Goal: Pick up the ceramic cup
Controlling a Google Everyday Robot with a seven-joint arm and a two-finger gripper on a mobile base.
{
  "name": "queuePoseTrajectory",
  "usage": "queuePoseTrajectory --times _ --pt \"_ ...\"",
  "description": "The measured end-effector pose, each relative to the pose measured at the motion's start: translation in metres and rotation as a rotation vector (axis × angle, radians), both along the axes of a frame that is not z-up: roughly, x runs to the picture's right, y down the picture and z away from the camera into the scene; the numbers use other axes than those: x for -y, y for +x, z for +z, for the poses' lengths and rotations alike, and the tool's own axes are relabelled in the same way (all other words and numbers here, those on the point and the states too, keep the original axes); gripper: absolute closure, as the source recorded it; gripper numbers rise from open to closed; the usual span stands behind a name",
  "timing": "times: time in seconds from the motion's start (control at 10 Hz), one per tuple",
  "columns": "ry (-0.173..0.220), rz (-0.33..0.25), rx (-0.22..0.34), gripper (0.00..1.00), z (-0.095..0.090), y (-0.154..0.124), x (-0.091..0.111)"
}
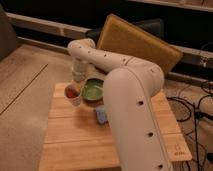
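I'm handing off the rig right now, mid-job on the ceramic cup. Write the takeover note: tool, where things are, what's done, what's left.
Tool: at the far left part of the wooden table, directly above the ceramic cup, at its rim.
Ceramic cup: held above the table, just left of the green bowl; whether the two touch is unclear. A blue object lies in front of the bowl, partly behind the arm.
Done: approach to the cup and grasp.
Left: finish the lift; the cup appears to be off the table.
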State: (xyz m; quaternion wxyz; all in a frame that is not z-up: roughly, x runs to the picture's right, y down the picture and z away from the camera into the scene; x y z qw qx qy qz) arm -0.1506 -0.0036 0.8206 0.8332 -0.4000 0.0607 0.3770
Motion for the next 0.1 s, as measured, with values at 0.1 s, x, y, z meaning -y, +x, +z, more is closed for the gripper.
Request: queuePoseTrajectory --times 0.1 --pt "0.002 0.007 -0.001 1.00 -0.0024 0.0009 0.0020"
